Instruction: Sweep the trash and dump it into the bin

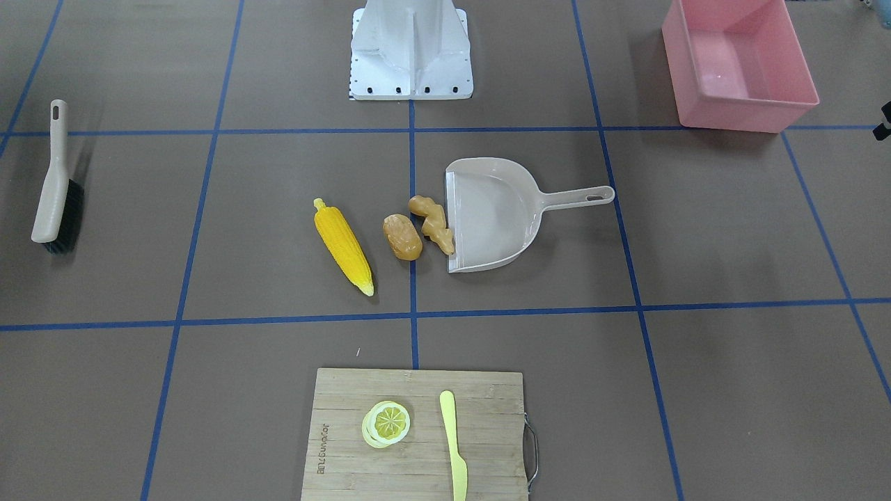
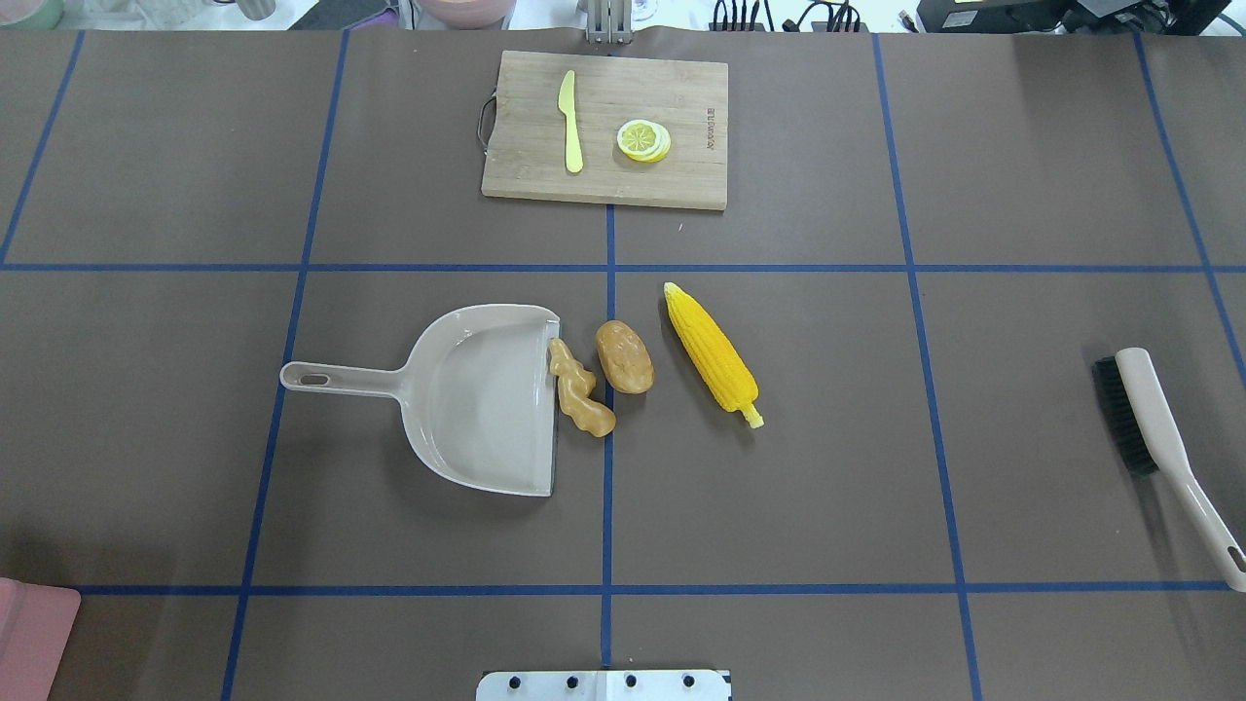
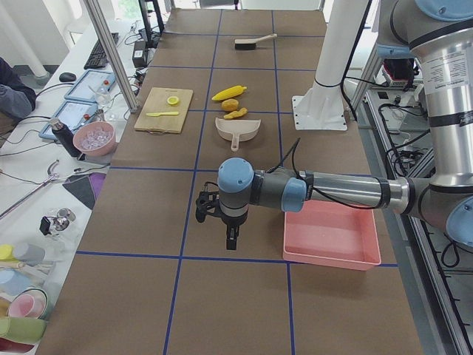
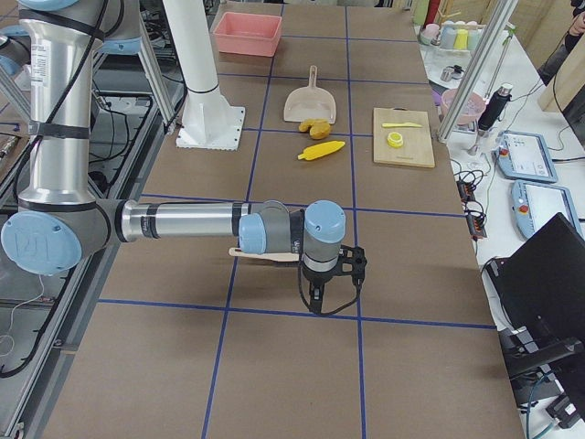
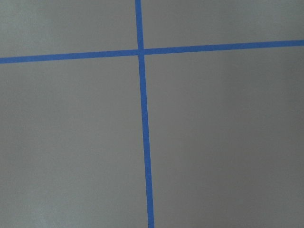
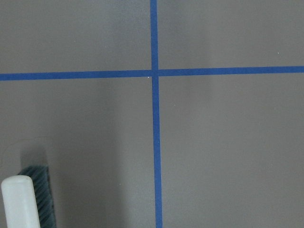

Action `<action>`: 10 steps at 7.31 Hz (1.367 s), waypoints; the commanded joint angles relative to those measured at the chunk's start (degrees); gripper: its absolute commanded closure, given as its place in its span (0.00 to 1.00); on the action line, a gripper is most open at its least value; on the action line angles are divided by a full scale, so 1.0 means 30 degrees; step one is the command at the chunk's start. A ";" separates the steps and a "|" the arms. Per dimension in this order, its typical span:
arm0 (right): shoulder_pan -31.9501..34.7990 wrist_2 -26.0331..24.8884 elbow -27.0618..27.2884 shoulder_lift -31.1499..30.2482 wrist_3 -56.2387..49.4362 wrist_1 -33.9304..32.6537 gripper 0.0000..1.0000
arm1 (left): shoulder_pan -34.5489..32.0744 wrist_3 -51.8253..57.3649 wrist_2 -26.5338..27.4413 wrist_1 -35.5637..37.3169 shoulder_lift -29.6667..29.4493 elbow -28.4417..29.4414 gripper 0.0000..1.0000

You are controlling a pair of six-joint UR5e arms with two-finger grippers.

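Note:
The yellow corn cob (image 2: 713, 354), the glossy brown potato-like lump (image 2: 624, 356) and the tan ginger root (image 2: 578, 400) lie in a row at the table's middle. The ginger touches the open lip of the beige dustpan (image 2: 477, 399). The pink bin (image 1: 738, 111) stands empty on my left side near the robot base. My left gripper (image 3: 230, 240) hangs over bare table beside the bin; it is open. My right gripper (image 4: 316, 300) hangs over the table next to the brush (image 2: 1154, 428); I cannot tell if it is open.
A wooden cutting board (image 2: 604, 175) at the far edge holds a lemon slice (image 2: 643, 140) and a yellow plastic knife (image 2: 570, 122). The brush's head end and bristles also show in the right wrist view (image 6: 23, 199). Blue tape lines grid the brown table.

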 commanded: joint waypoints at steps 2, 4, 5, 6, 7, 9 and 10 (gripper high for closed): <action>-0.0006 0.0022 -0.0007 0.0001 -0.0068 -0.0029 0.00 | -0.0102 -0.0120 -0.0053 0.0141 0.0067 0.0264 0.02; -0.0006 0.0022 -0.0006 0.0029 0.0048 -0.0029 0.00 | -0.0103 -0.0121 -0.0488 0.0375 0.0067 0.0557 0.02; -0.0006 0.0022 -0.0006 0.0030 0.0078 -0.0029 0.00 | -0.0103 -0.0150 -0.0753 0.0376 0.0096 0.0704 0.02; -0.0006 -0.0036 -0.0035 0.0059 0.0136 0.0000 0.00 | -0.0103 -0.0411 -0.0727 0.0347 0.0067 0.0734 0.02; -0.0006 -0.0065 -0.0036 0.0059 0.0050 0.0001 0.00 | -0.0103 -0.0414 -0.0756 0.0347 0.0096 0.0735 0.02; -0.0035 0.0051 0.0051 0.0030 -0.0127 0.0001 0.00 | -0.0103 -0.0414 -0.0756 0.0259 -0.0049 0.0968 0.02; -0.0006 0.0081 -0.0006 0.0030 -0.0156 -0.0057 0.00 | -0.0103 -0.0414 -0.0727 0.0259 -0.0196 0.1027 0.02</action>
